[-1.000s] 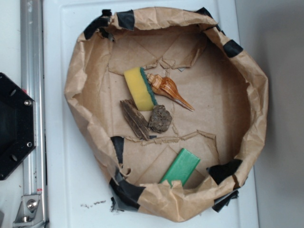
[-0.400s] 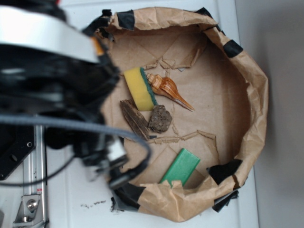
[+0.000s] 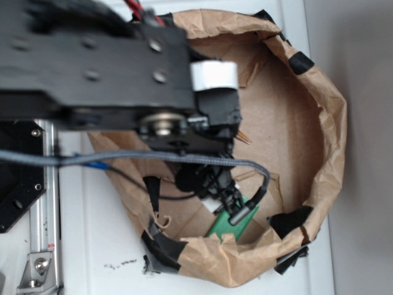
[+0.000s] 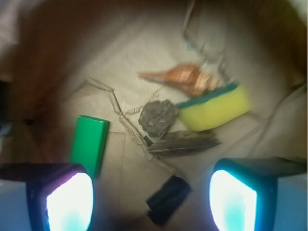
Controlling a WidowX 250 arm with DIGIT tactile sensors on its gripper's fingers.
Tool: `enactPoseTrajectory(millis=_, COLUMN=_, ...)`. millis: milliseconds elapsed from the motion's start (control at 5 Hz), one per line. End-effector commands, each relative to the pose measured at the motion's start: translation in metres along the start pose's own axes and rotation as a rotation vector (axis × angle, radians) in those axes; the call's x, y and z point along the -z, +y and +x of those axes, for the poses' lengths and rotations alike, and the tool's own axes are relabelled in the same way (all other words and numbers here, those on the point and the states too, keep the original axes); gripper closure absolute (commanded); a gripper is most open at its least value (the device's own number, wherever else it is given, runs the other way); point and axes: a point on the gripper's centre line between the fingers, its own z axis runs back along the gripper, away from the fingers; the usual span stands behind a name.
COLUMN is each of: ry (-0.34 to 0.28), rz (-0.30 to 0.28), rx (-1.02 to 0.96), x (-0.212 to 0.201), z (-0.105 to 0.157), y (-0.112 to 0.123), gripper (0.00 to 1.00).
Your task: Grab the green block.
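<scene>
- Wrist view: the gripper (image 4: 150, 192) hangs above the floor of the paper-lined basin with its two fingers (image 4: 65, 197) spread wide apart and nothing between them.
- The green block (image 4: 89, 143) lies flat on the paper, ahead of the gripper and off to its left side, just beyond the left finger; it is not between the fingers.
- The block's long axis runs roughly away from the gripper, tilted slightly, so its narrow width lies about across the finger gap. My judgement: the tool needs a sideways shift to the left and a little forward before coming down.
- Contents of the brown paper basin (image 3: 319, 147): ahead and toward the right finger sit a yellow sponge (image 4: 215, 109) with a green scouring edge, a spiral seashell (image 4: 185, 78) beyond it, a grey rock (image 4: 158, 117) and a strip of bark (image 4: 185, 143). A patch of black tape (image 4: 168, 198) lies between the fingers, close in.
- Exterior view: the arm covers the upper-left part of the basin; only part of the green block (image 3: 227, 227) shows near the basin's lower wall.
</scene>
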Motion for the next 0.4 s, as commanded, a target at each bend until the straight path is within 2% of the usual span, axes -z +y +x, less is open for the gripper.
enactPoseTrajectory(millis=0, ry=0.08, rz=-0.067, rx=-0.083, x=0.029, z=0.004, y=-0.024, gripper=0.0)
enactPoseTrajectory(millis=200, ry=0.094, rz=-0.09, rx=-0.095, x=0.044, z=0.012, y=-0.039, gripper=0.0)
